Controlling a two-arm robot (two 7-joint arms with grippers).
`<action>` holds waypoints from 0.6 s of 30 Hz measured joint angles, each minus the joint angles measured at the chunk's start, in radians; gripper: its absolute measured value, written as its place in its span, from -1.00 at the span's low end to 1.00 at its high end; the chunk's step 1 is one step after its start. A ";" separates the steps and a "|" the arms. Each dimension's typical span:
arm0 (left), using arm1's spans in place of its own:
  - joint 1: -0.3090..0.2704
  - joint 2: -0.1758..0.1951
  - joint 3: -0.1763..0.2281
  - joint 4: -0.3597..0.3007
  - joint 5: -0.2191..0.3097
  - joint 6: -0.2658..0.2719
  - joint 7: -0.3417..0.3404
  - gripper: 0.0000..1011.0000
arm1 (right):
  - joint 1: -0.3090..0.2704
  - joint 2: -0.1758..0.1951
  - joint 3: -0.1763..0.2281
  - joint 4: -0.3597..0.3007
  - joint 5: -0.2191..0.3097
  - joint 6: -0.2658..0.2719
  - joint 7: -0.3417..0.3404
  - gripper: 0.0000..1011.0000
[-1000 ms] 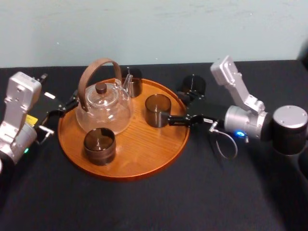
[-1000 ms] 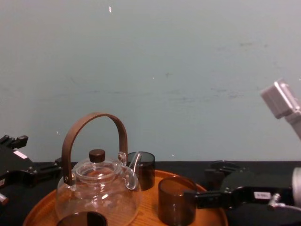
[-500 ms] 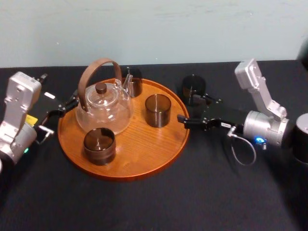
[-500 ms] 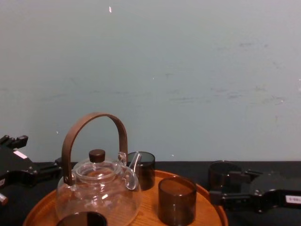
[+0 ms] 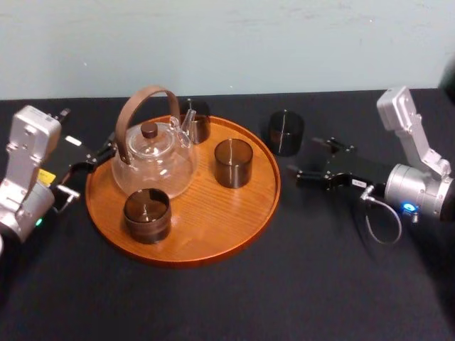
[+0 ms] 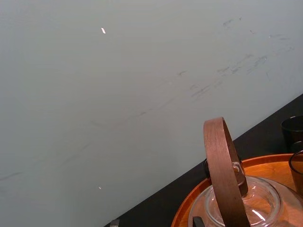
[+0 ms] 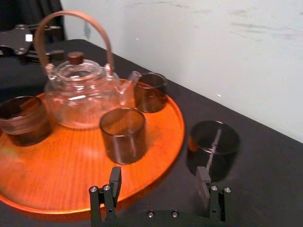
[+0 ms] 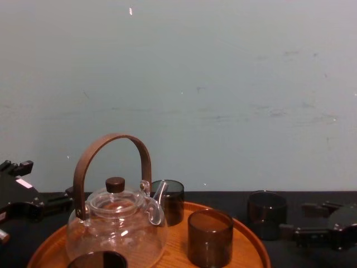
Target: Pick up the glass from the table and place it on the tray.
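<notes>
Worktop: flat surface under plain black cloth, carrying every item listed. Tray: large, round, orange-brown wood with a low rim, set left of centre. Teapot: clear glass, brown arched handle, dark knob on the lid, standing upright on the tray's left half with its spout towards the back glass. Back glass: dark, upright, on the tray at its far rim, just beside the spout. Middle glass: dark, upright, on the tray right of the teapot and apart from it. Front glass: dark, upright, on the tray near its front-left edge. Outer glass: dark, upright, on the bare cloth just beyond the tray's right rim, not on the tray. Right end effector: low over the worktop to the right of the tray, fingers spread wide with nothing between them, pointing towards the tray and apart from the outer glass. Left end effector: parked at the tray's left rim beside the teapot, fingers spread wide.
</notes>
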State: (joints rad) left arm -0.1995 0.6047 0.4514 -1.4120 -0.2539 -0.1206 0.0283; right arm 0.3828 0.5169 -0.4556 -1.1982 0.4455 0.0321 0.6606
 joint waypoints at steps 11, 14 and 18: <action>0.000 0.000 0.000 0.000 0.000 0.000 0.000 0.98 | 0.042 -0.023 0.017 0.079 -0.004 0.006 -0.044 0.98; 0.000 0.000 0.000 0.000 0.000 0.000 0.000 0.98 | 0.058 -0.037 0.017 0.105 -0.008 0.013 -0.050 0.98; 0.000 0.000 0.000 0.000 0.000 0.000 0.000 0.98 | 0.084 -0.059 0.016 0.142 -0.015 0.026 -0.055 0.98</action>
State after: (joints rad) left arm -0.1996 0.6047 0.4514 -1.4120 -0.2539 -0.1205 0.0282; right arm 0.4667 0.4579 -0.4397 -1.0562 0.4302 0.0583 0.6058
